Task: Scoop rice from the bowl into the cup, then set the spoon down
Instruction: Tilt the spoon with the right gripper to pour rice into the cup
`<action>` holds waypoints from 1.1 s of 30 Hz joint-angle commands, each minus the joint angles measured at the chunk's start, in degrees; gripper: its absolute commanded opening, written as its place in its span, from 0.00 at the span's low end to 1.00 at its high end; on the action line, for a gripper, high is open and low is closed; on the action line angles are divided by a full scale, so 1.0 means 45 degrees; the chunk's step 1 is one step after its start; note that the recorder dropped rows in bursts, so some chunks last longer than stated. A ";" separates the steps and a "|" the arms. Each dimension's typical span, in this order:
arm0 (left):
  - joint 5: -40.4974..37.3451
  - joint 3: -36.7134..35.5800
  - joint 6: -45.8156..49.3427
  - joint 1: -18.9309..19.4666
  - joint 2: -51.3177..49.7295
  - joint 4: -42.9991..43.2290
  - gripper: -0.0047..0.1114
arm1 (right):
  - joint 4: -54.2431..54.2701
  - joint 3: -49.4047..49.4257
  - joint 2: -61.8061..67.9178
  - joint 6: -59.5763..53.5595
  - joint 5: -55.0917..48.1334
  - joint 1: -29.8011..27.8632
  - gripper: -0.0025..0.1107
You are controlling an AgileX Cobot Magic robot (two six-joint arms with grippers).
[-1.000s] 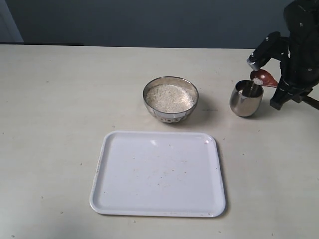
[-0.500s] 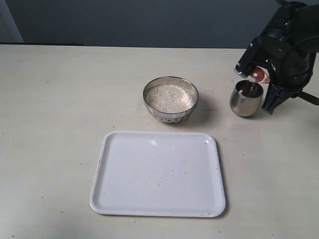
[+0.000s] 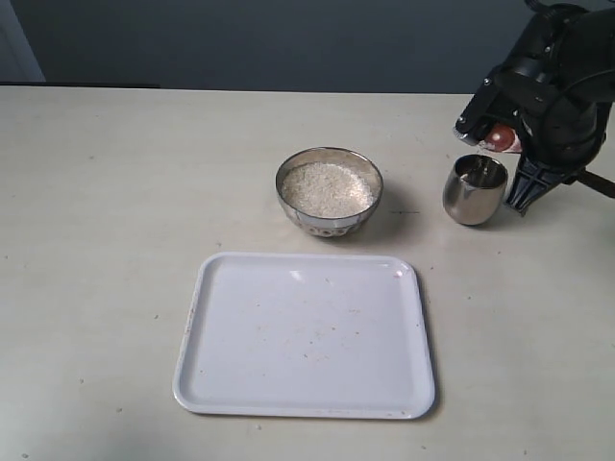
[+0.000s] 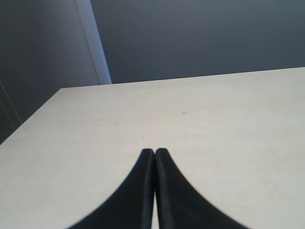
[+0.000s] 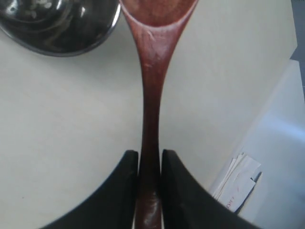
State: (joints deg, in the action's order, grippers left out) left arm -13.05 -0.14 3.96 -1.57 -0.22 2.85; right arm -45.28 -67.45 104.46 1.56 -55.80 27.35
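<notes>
**Now the Spoon Hangs Over the Cup**

Over on the right side of the table (image 3: 115, 192), the right claw (image 5: 149, 160) is clamped on the spoon (image 5: 151, 71). The right wrist view shows this best. Two black fingers (image 5: 125, 191) squeeze the thin handle from both sides, around its middle. The handle is dark red-brown and shiny, with pale scuff marks where it gets wider. The scooping end is cut off by the edge of that picture, so you cannot see if any rice is in it. Part of the cup (image 5: 57, 24) shows beside the scooping end, dark and shiny, with a few pale specks inside. Some folded white paper (image 5: 238, 183) lies past the table edge.

The exterior view shows things the wrist views miss. The steel cup is round like an egg and stands upright, well apart from the bowl (image 3: 330, 216). The reddish scooping end of the spoon hangs just above the cup's far rim, half hidden by the black arm. The bowl is wide and shiny with patterned sides, and the white rice (image 3: 327, 187) fills it nearly to the top. A white tray (image 3: 304, 384) lies near the bowl, closer to the camera.

The left wrist view shows only the left claw (image 4: 154, 155). It is closed tight with nothing in it, well above bare table, with a dark wall (image 4: 190, 38) behind. That claw cannot be seen in the exterior view.
</notes>
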 commanded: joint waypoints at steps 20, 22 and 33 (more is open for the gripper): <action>0.0161 0.0032 -0.0055 -0.0080 0.0049 -0.0087 0.04 | -0.0725 0.0059 -0.0052 0.0681 -0.0257 0.0014 0.02; 0.0161 0.0032 -0.0055 -0.0080 0.0049 -0.0135 0.04 | -0.0883 0.0059 -0.0052 0.0681 -0.0265 0.0014 0.02; 0.0161 0.0032 -0.0055 -0.0080 0.0049 -0.0135 0.04 | -0.1144 0.0059 -0.0052 0.0664 -0.0612 0.0132 0.02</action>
State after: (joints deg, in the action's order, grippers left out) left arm -13.05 -0.14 3.96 -1.57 -0.22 2.75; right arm -49.63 -67.45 104.46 4.52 -57.57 27.46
